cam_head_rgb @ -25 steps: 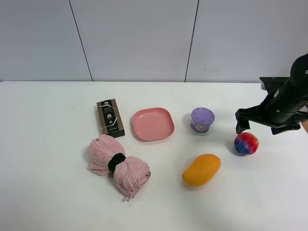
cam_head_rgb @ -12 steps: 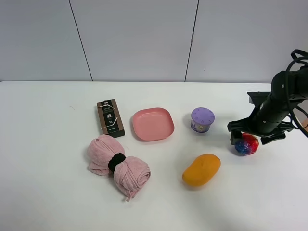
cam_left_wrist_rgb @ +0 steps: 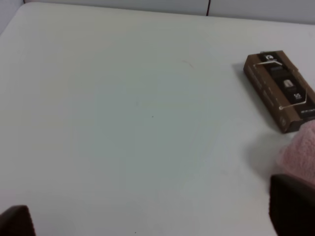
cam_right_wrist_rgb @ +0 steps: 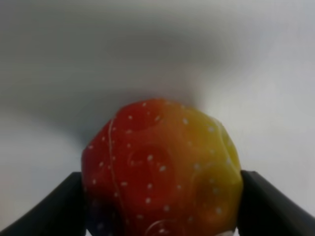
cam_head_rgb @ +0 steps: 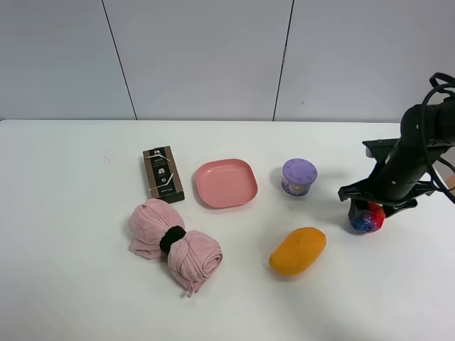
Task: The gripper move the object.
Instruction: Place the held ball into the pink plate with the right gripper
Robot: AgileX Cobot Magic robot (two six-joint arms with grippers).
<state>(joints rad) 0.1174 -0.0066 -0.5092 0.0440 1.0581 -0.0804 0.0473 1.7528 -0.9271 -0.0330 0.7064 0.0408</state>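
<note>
The object, a small ball mottled red, orange, blue and purple (cam_head_rgb: pixel 366 219), rests on the white table at the right. My right gripper (cam_head_rgb: pixel 368 212), the black end of the bulky black arm, is lowered over it. In the right wrist view the ball (cam_right_wrist_rgb: pixel 162 167) fills the gap between the two black fingers (cam_right_wrist_rgb: pixel 64 206), which touch it on both sides. My left gripper (cam_left_wrist_rgb: pixel 157 216) shows only as two dark fingertips far apart, open and empty over bare table. It is out of the exterior high view.
An orange-yellow mango (cam_head_rgb: pixel 298 250) lies left of the ball. A lilac round container (cam_head_rgb: pixel 299 176) stands behind the mango. Further left are a pink plate (cam_head_rgb: pixel 226 183), a brown box (cam_head_rgb: pixel 163 173) and a tied pink towel (cam_head_rgb: pixel 174 243). The box (cam_left_wrist_rgb: pixel 281 90) also shows in the left wrist view.
My right gripper came in from behind and right of the ball, dropped over it, and its fingers now hug the ball's sides. The ball has hardly moved.
</note>
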